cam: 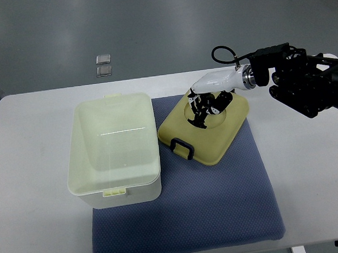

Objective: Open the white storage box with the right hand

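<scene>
On white table [34,169], blue mat [220,215], grey floor [151,30]

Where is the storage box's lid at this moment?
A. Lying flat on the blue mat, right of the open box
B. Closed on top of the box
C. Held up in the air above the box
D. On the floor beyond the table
A: the lid lies flat on the blue mat, to the right of the open storage box, with the right hand resting on top of it.

Box [114,150] open — right hand [205,104] on lid [206,130].
</scene>
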### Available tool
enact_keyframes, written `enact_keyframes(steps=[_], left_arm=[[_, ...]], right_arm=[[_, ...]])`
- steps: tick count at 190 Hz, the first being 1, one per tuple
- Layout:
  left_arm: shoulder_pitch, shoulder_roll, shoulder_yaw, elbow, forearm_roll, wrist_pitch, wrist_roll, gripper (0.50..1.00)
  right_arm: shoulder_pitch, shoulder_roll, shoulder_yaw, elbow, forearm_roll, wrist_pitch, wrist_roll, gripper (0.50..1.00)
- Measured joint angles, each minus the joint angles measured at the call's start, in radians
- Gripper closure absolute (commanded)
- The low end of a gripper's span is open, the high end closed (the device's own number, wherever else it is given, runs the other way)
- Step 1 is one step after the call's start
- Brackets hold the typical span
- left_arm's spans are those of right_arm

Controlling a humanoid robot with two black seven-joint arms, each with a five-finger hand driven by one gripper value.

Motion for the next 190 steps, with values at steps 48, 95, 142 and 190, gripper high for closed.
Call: enact_keyframes(steps=[48,95,142,190], left_arm=[[0.000,0.000,0.000,0.000,0.000,0.000,0.000,0.500],[0.000,0.000,0.000,0.000,0.000,0.000,0.000,0.500],[0.000,0.000,0.000,0.000,0.000,0.000,0.000,0.500],[0.000,0.000,0.000,0.000,0.000,0.000,0.000,0.500]], right_arm=[[-0.001,0.001,0.006,0.000,0.057,0.011,0.000,0.605],[0.002,0.000,0.009,0.001,0.145,0.039,0.000,0.576],[0.010,-0.014,0.038,0.002,0.335,0.062,0.000,0.572],[-0.005,-0.018,0.135,0.000,0.809,0.105,0.000,0.572]])
